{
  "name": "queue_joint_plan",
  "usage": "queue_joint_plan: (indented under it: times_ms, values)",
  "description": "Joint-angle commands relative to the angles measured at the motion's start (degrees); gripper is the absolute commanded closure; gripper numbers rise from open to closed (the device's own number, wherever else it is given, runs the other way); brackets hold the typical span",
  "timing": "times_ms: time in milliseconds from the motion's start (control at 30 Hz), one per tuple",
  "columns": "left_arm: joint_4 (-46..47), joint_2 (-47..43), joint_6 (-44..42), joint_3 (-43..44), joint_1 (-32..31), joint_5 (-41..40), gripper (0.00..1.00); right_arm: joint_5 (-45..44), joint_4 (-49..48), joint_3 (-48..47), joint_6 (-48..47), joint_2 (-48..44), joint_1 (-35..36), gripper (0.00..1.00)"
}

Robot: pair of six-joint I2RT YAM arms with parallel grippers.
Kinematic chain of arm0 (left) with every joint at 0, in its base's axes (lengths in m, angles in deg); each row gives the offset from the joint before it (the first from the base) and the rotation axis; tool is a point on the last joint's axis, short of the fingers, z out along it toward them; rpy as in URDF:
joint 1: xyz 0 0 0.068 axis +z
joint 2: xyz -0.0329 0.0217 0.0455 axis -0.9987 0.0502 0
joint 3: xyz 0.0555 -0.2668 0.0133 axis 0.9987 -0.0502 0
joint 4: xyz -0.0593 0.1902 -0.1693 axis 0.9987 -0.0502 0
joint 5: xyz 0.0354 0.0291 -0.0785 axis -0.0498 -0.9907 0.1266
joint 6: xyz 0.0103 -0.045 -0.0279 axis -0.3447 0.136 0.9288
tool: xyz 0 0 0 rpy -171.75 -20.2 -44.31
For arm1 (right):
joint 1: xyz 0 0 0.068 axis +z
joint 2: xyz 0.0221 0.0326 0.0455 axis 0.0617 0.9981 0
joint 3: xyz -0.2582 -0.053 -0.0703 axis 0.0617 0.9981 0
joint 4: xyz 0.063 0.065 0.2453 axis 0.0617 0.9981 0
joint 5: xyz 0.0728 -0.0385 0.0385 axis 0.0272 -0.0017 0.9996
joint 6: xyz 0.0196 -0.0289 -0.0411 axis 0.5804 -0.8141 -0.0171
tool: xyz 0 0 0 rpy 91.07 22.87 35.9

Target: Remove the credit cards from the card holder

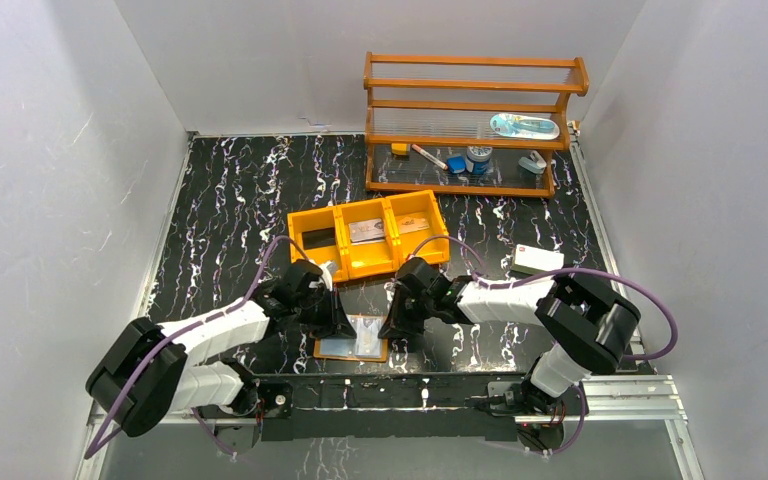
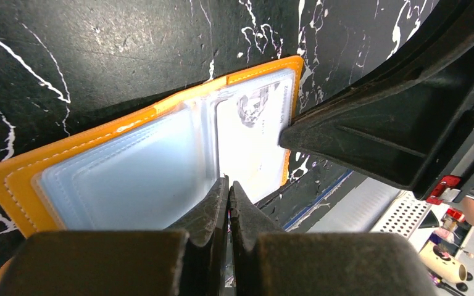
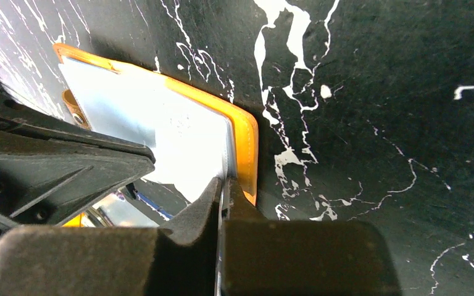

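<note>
The card holder [image 1: 352, 337] lies open on the black table near its front edge, an orange wallet with pale blue pockets [image 2: 129, 179]. A white credit card [image 2: 250, 142] sits in its right pocket. My left gripper [image 1: 343, 322] is shut, its tips [image 2: 228, 185] pressed on the fold between the pockets. From the right, my right gripper [image 1: 397, 325] is shut, its tips [image 3: 225, 182] on the card's [image 3: 188, 151] thin pale edge beside the orange rim [image 3: 244, 142]. Other credit cards lie in the orange tray: dark [image 1: 318, 238], grey [image 1: 367, 230], tan [image 1: 412, 224].
The orange three-compartment tray [image 1: 296, 213] stands just behind both grippers. A white box [image 1: 538, 260] lies to the right of it. A wooden shelf [image 1: 470, 120] with small items stands at the back right. Grey walls close in both sides.
</note>
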Motion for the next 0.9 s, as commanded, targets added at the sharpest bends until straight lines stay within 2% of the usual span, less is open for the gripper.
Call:
queue_joint_plan:
  times_ms: [0, 133, 267, 467, 633, 867]
  values:
    - [-4.37, -2.32, -1.71, 2.21, -0.28, -2.28, 1.00, -4.22, 3.87, -1.66, -1.66, -0.08, 0.24, 0.95]
    - [-5.08, -2.53, -2.04, 1.98, -0.31, -3.10, 1.00, -3.56, 3.40, -1.65, -2.10, -0.15, 0.19, 0.92]
    - [-4.89, -2.02, -2.18, 2.36, -0.30, -2.60, 1.00, -2.41, 3.88, -2.55, -2.26, 0.39, 0.11, 0.81]
    - [-4.87, -1.66, -2.61, 3.11, -0.30, -2.11, 0.96, -2.12, 6.94, -5.70, -4.18, -0.34, 0.11, 0.72]
    - [-4.87, -1.11, -2.45, 2.99, -0.32, -1.93, 0.95, -3.41, 10.31, -7.87, -4.99, -2.05, 0.10, 0.68]
    - [-4.80, -1.03, -2.45, 3.27, -0.28, -2.21, 0.91, 0.30, 4.89, -6.71, -3.21, -1.67, 0.31, 0.68]
